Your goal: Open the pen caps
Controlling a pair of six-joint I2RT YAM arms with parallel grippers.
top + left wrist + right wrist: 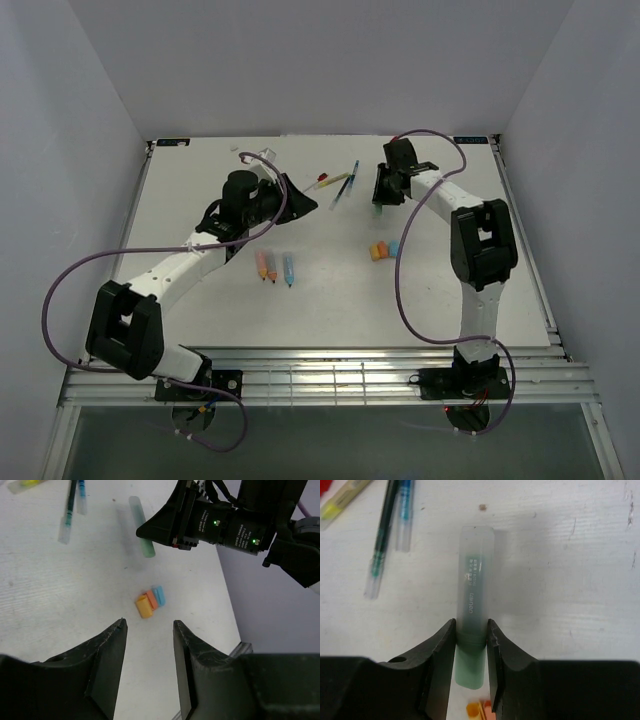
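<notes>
Right wrist view: our right pincer [471, 625] is clenched on the green pen [476, 570] above the desk [570, 580], its pale green cap [469, 672] still on. Three loose caps [150, 602] lie nearby, so we judge one remains. Our left pincer [149, 625] is released and empty.

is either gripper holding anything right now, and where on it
The right gripper pinches the green pen where its barrel meets the green cap. The left gripper is open and empty.

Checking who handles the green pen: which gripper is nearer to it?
Right. The right gripper closes around the green pen; the left gripper hangs open, well apart from it.
</notes>
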